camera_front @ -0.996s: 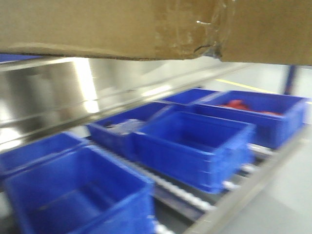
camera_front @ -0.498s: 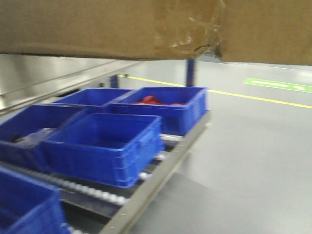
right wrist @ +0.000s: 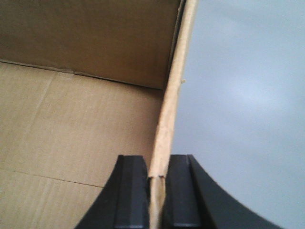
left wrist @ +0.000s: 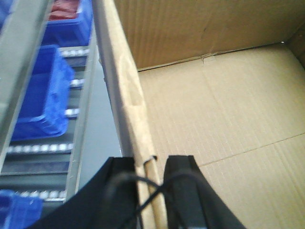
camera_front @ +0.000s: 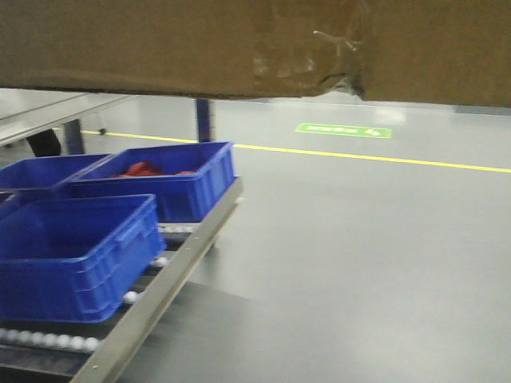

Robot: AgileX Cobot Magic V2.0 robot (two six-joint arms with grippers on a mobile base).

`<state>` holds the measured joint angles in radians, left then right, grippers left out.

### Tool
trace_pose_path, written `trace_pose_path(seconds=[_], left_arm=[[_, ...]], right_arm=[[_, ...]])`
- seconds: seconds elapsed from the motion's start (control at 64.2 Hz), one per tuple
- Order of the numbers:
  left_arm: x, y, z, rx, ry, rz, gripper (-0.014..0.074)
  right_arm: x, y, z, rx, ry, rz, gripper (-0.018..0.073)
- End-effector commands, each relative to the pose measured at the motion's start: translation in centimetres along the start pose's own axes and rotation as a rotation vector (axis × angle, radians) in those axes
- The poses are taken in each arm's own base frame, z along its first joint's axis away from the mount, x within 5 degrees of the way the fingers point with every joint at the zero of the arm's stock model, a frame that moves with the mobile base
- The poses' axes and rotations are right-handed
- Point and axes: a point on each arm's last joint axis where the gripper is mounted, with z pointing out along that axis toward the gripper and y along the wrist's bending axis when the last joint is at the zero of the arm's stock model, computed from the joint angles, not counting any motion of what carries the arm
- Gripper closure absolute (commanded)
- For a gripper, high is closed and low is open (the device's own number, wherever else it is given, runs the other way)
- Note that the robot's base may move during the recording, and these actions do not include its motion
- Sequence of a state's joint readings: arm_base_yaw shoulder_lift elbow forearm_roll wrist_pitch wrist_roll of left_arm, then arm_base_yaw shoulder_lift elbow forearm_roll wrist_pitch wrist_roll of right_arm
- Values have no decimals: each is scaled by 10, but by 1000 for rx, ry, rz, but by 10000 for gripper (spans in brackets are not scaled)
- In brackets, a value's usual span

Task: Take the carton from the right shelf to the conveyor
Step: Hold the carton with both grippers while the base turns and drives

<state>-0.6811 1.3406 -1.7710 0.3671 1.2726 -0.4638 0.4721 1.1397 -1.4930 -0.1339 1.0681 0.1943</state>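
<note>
Blue plastic bins (camera_front: 76, 255) on the roller-track left shelf (camera_front: 172, 267) slide further left, more smooth grey floor (camera_front: 359, 239) showing. Big brown cardboard carton (camera_front: 160, 48) stays aloft, top cropped; black left gripper (left wrist: 151, 167) pinches its left wall, black right gripper (right wrist: 156, 164) its right wall.

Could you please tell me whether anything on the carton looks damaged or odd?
Yes: the carton has a torn, crumpled bottom seam under clear tape, seen in the front view. Its wall edges also show small nicks where the left gripper and right gripper pinch them.
</note>
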Motion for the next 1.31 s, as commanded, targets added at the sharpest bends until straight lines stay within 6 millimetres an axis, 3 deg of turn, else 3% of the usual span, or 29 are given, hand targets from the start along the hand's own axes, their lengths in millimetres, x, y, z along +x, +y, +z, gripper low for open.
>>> trace_pose_path(seconds=[0.0, 1.292], left_arm=[[-3, -9, -9, 106, -54, -10, 615], [-3, -9, -9, 106, -54, -10, 615]], right_arm=[[-6, 1, -2, -17, -73, -9, 619], [-6, 1, -2, -17, -73, -9, 619]])
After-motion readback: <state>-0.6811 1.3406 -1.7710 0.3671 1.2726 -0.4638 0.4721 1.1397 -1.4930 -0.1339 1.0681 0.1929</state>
